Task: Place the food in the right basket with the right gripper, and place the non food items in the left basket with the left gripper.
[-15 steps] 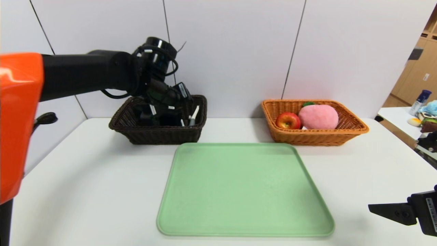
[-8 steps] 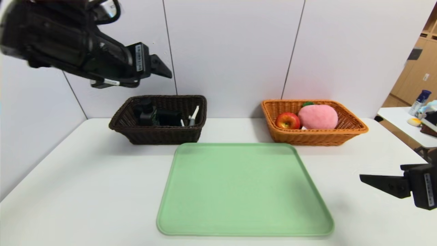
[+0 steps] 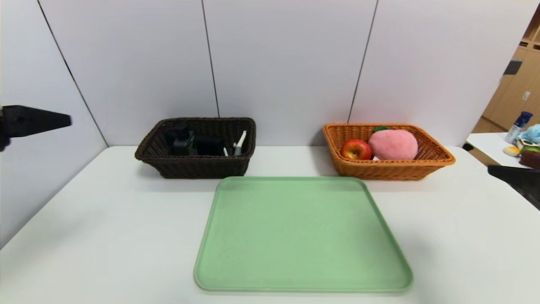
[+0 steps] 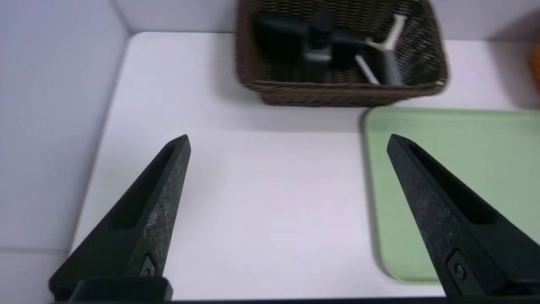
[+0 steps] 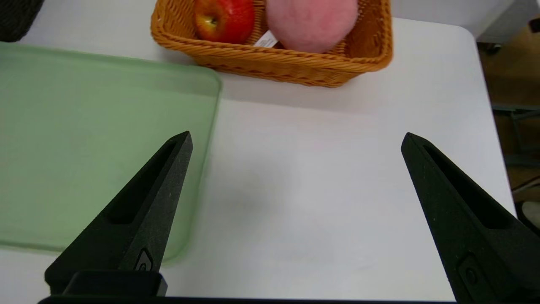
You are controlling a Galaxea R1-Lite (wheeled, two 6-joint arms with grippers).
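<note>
The dark brown left basket (image 3: 196, 167) holds a dark pump bottle (image 3: 182, 141), a black glasses case (image 3: 209, 145), a white pen (image 3: 225, 151) and a white-headed peeler (image 3: 240, 143). In the orange-tan right basket (image 3: 388, 169) lie the red apple (image 3: 355, 149) and the pink plush peach (image 3: 393, 144). My left gripper (image 4: 288, 137) hangs open and empty above the table, near of the left basket (image 4: 337, 90). Over the table's right side my right gripper (image 5: 296, 135) stands open and empty, near of the right basket (image 5: 287, 65).
A bare green tray (image 3: 301, 236) lies in the middle of the white table, in front of both baskets. A side table with bottles and toys (image 3: 521, 139) stands at the far right. A grey panel wall runs behind the baskets.
My left arm rose out of the dark basket and pulled back to the far left, its jaws spreading wider. The right gripper drew up and off to the right edge.
</note>
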